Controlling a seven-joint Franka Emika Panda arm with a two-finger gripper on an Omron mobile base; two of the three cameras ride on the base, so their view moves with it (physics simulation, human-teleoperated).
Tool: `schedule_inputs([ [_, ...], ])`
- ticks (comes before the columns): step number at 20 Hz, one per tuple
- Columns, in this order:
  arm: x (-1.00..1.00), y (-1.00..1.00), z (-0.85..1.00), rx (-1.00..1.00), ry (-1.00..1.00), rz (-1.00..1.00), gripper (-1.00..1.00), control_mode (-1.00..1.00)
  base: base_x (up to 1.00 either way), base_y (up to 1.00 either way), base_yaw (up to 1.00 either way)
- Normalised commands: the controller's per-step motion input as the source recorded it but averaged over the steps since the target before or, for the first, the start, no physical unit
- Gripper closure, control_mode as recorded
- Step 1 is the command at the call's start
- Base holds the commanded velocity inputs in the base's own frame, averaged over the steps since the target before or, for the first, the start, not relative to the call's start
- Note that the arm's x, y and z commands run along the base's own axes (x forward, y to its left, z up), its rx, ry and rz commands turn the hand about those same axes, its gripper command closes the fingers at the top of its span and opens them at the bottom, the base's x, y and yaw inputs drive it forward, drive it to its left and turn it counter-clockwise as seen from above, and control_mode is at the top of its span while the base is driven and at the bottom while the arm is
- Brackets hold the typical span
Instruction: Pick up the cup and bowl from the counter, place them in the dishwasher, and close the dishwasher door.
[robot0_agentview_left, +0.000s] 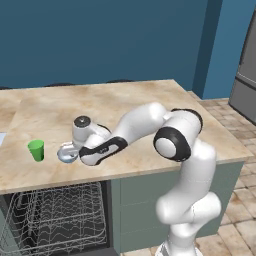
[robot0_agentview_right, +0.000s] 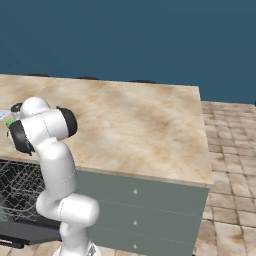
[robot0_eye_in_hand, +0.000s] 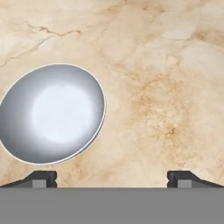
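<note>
Upright on the counter (robot0_eye_in_hand: 166, 65): bowl (robot0_eye_in_hand: 52, 113), mouth upward.

1 cup (robot0_agentview_left: 36, 150), 1 bowl (robot0_eye_in_hand: 51, 113), 1 dishwasher (robot0_agentview_left: 55, 220).

Green cup (robot0_agentview_left: 36, 150), pale, perhaps bluish bowl (robot0_eye_in_hand: 52, 113), beige marbled counter (robot0_agentview_left: 125, 105)

Cup (robot0_agentview_left: 36, 150), bowl (robot0_agentview_left: 66, 153) on counter (robot0_agentview_left: 125, 110)
</note>
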Motion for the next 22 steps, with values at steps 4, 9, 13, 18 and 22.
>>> schedule_inputs([
  [4, 0.21, 0.14, -0.21, 0.0, 0.0, 0.0, -1.0, -1.0, 0.0, 0.0, 0.0],
  [9, 0.22, 0.1, -0.14, 0.0, 0.0, 0.0, -1.0, -1.0, 0.0, 0.0, 0.0],
  [13, 0.24, 0.08, -0.06, 0.0, 0.0, 0.0, -1.0, -1.0, 0.0, 0.0, 0.0],
  [18, 0.23, 0.06, -0.1, 0.0, 0.0, 0.0, -1.0, -1.0, 0.0, 0.0, 0.0],
  [22, 0.24, 0.07, -0.18, 0.0, 0.0, 0.0, -1.0, -1.0, 0.0, 0.0, 0.0],
])
